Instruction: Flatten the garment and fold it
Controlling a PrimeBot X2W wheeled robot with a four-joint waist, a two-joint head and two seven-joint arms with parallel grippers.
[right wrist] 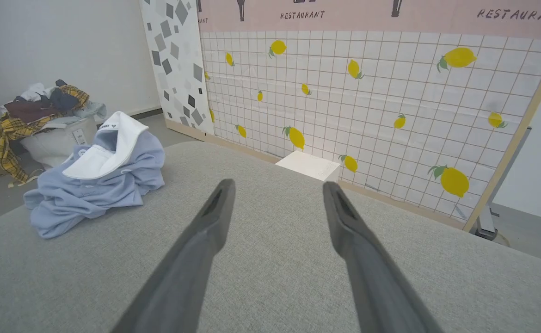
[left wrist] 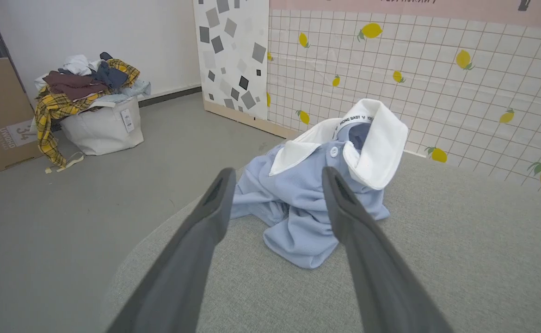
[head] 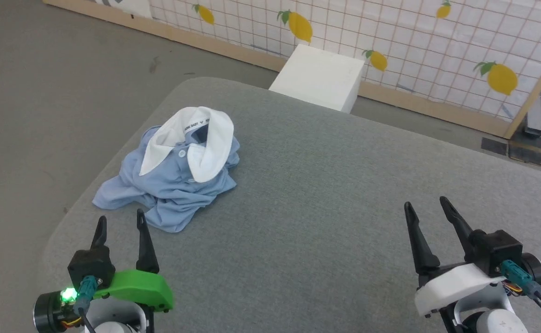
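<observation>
Left gripper (head: 120, 214) fingers spread and empty, crumpled light blue polo shirt (head: 173, 189) just past their tips on the grey bench (head: 321, 208), right gripper (head: 425, 200) likewise released and well apart from it; probably best to pinch the outer edges low and pull flat.

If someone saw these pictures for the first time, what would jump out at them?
First the light blue polo shirt, crumpled in a heap with its white collar standing up, near the left edge of the grey cushioned surface. Next the lemon-print wall panel behind it. Low in the head view, the left pincer just short of the shirt and the right pincer over bare cushion, both open and empty.
</observation>
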